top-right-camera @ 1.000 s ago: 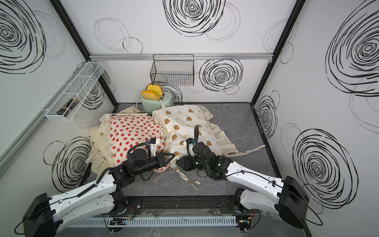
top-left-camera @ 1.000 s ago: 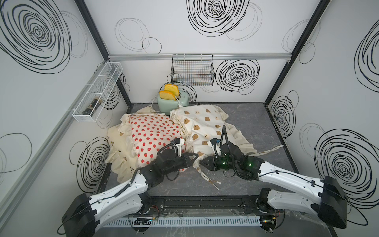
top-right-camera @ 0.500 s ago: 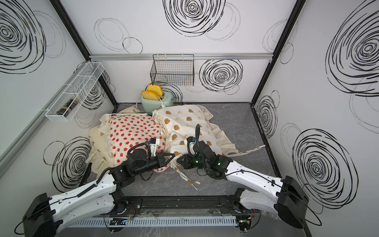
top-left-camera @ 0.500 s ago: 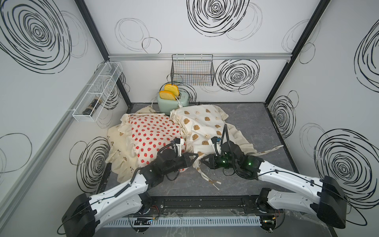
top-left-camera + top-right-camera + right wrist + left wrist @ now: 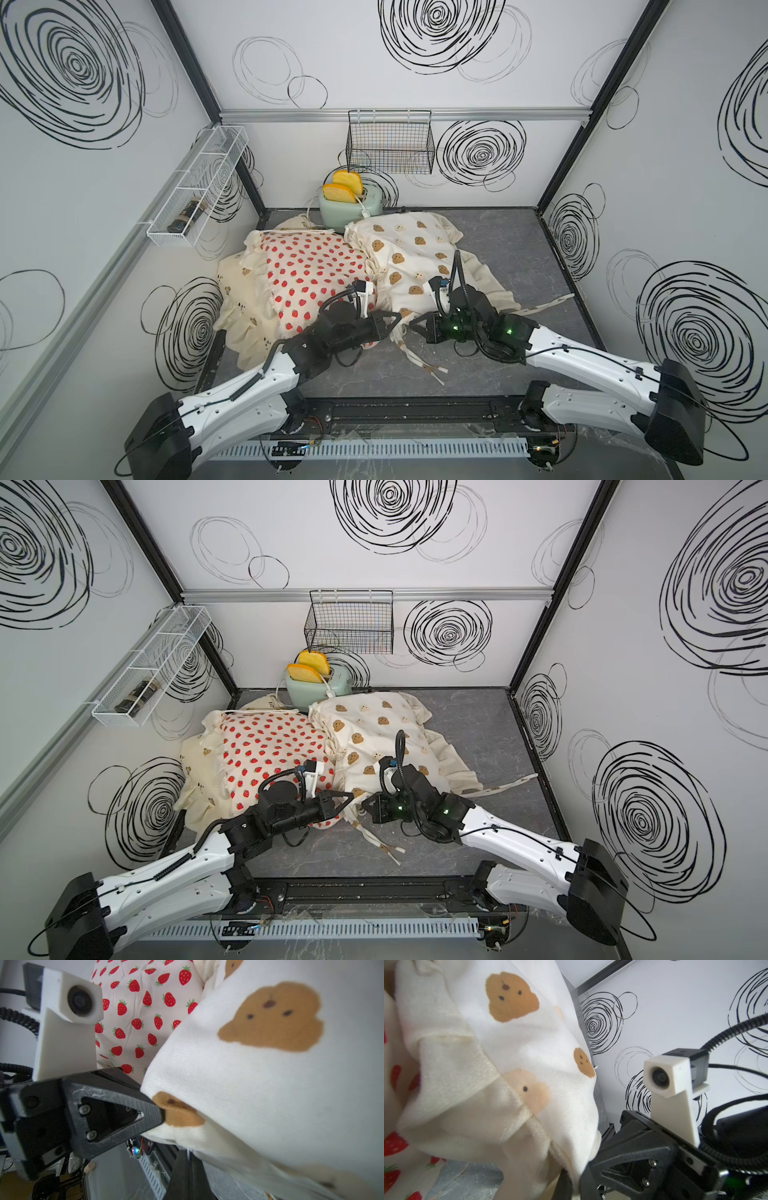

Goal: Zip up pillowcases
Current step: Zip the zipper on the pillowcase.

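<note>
Three pillowcases lie at the back left of the floor. The off-white bear-face pillowcase (image 5: 411, 249) (image 5: 374, 729) lies right of the strawberry pillowcase (image 5: 307, 270) (image 5: 270, 746), which rests on a cream one (image 5: 241, 282). Both grippers meet at the bear-face case's near corner. My left gripper (image 5: 397, 320) (image 5: 571, 1186) is shut on that corner's cloth. My right gripper (image 5: 413, 326) (image 5: 188, 1167) faces it, shut on a thin sliver of the same case's edge. No zipper shows under the folds.
A mint toaster (image 5: 349, 205) with two toast slices stands behind the pillowcases. A black wire basket (image 5: 390, 145) hangs on the back wall, and a white wire shelf (image 5: 199, 187) on the left wall. Tie strings (image 5: 419, 361) trail on the grey floor near the front.
My right gripper's jaws have closed from partly open onto the bear-face pillowcase's edge, and it has crept slightly away from the left gripper. The left arm has held still.
</note>
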